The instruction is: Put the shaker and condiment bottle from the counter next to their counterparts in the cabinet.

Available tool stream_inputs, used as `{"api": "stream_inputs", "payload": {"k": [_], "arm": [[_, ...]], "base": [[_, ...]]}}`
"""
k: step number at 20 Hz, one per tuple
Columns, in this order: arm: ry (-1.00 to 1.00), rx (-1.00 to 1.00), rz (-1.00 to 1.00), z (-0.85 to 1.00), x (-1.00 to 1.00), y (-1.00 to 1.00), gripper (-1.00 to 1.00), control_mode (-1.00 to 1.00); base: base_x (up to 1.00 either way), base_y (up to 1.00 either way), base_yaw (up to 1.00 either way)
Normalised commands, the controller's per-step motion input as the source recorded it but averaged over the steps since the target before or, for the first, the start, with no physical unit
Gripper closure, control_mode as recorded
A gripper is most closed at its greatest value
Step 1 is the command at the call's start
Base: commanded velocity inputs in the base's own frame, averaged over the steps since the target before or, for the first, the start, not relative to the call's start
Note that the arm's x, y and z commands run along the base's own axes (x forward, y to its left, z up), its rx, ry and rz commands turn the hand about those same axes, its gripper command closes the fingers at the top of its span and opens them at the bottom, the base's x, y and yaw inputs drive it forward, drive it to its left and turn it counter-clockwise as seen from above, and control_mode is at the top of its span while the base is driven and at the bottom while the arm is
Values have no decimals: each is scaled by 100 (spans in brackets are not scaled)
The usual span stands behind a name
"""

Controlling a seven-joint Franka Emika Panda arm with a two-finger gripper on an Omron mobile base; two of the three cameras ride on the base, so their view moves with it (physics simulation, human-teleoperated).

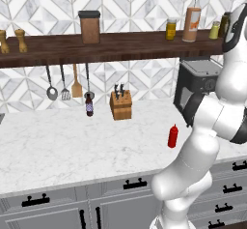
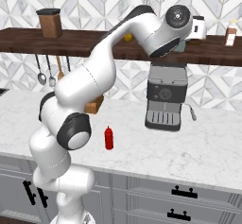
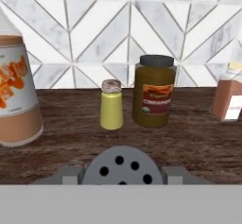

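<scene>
Okay, end effector (image 3: 122, 175) is clamped on the shaker (image 3: 122, 164). Its perforated lid sits right between the two grey finger pads (image 3: 71, 175) in the hand view. It is held up at the cabinet (image 3: 189, 138), over the front part of the plank. Whether its base is touching the wood yet is hidden.

From the held shaker, the yellow-green shaker (image 3: 111, 106) is at 12 o'clock. A dark-lidded spice jar (image 3: 153, 98) is at 1 o'clock, just beside it. The orange-label bottle (image 3: 16, 100) is at 10 o'clock and a reddish-brown jar (image 3: 227, 98) at 2 o'clock.

The condiment bottle (image 2: 109, 138) stands upright on the table (image 2: 208, 147), at about 8 o'clock of the espresso machine (image 2: 164, 100), not yet moved.

Risks (judgement):
- Letting go this close to the plank's front edge could let the shaker tip off onto the table.
- Pushing further in to fix that could knock over the yellow-green shaker or the spice jar, since the lane between the neighbours looks tight.
- Releasing above the wood rather than on it could make the shaker topple.
- A careless retreat could clip the orange-label bottle.
</scene>
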Motion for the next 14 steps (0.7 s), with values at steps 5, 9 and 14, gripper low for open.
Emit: {"api": "stream_inputs", "payload": {"k": [5, 9, 14], "arm": [[0, -4, 0, 0, 36, 25, 100, -100], [0, -2, 0, 0, 0, 2, 100, -100], [6, 0, 0, 0, 6, -4, 100, -100]], "base": [[0, 0, 0], [0, 0, 0], [0, 0, 0]]}}
